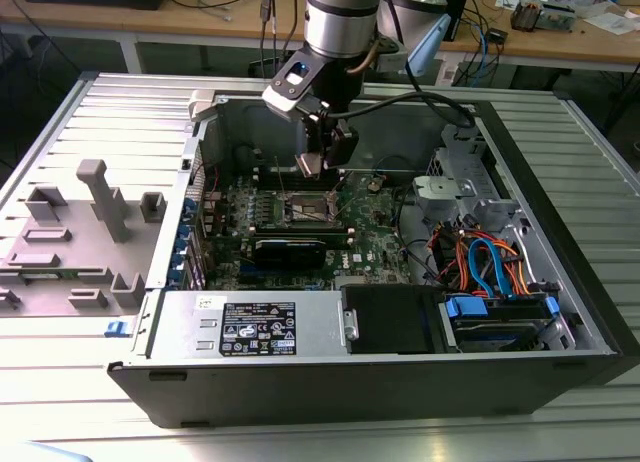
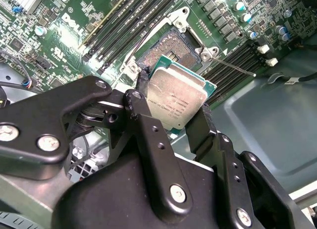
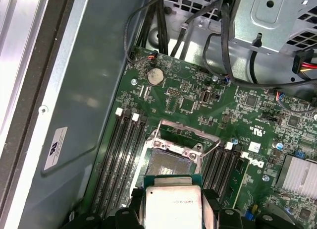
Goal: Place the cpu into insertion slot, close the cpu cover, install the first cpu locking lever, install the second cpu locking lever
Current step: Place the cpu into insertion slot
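My gripper (image 1: 312, 162) hangs inside the open computer case, shut on the cpu (image 2: 178, 97), a flat square chip with a silvery-tan top. Black fingers (image 2: 141, 90) press on two opposite edges of the chip. The cpu (image 3: 173, 204) hovers a little above and to one side of the insertion slot (image 3: 171, 162), apart from it. That slot (image 2: 171, 48) is bare, its contact field exposed. The cpu cover (image 3: 184, 128) stands raised at the slot's far edge. A thin wire locking lever (image 2: 233, 68) sticks out loose beside the slot. In the exterior view the slot (image 1: 305, 210) lies below the gripper.
Long black memory slots (image 3: 121, 159) flank the slot on both sides. A finned heatsink (image 3: 297, 177) and black cables (image 3: 158, 26) lie nearby. On the exterior view's right a drive cage (image 1: 500, 317) holds orange and blue cables. A grey fixture (image 1: 95, 197) stands outside the case.
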{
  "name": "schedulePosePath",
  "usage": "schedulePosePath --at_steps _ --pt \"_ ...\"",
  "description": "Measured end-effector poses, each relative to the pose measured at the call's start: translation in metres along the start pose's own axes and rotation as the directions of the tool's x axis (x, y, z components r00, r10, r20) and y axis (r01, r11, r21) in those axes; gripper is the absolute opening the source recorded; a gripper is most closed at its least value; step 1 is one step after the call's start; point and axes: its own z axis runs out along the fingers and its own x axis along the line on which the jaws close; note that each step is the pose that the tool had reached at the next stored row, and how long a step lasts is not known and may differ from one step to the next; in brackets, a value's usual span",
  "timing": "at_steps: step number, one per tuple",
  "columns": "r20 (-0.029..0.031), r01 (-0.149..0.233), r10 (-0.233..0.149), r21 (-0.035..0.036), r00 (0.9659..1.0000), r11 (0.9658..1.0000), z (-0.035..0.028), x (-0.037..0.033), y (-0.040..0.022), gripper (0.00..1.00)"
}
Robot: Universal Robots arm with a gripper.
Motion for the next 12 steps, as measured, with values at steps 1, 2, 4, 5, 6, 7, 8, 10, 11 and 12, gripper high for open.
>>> schedulePosePath --at_steps 1,2,4,5,6,7,8,10,11,12 --pt "-0.0002 -0.006 0.006 0.0001 1.0 1.0 0.0001 0.0 0.0 0.55" --pt "-0.0003 -0.009 0.009 0.0001 1.0 1.0 0.0002 0.0 0.0 0.55" --pt "-0.0007 -0.017 0.017 0.0001 0.9998 0.9998 0.0004 0.0 0.0 0.55" --pt "-0.0008 -0.022 0.022 0.0002 0.9998 0.9998 0.0005 0.0 0.0 0.55" --pt "-0.001 -0.026 0.026 0.0001 0.9997 0.9997 0.0006 0.0 0.0 0.55" --pt "-0.0011 -0.028 0.028 0.0002 0.9996 0.9996 0.0007 0.0 0.0 0.55" --pt "-0.0013 -0.034 0.034 0.0002 0.9994 0.9994 0.0008 0.0 0.0 0.55" --pt "-0.0016 -0.04 0.04 0.0002 0.9992 0.9992 0.0009 0.0 0.0 0.55" --pt "-0.0017 -0.044 0.044 0.0002 0.999 0.999 0.001 0.0 0.0 0.55" --pt "-0.002 -0.049 0.049 0.0003 0.9988 0.9988 0.0011 0.0 0.0 0.55"
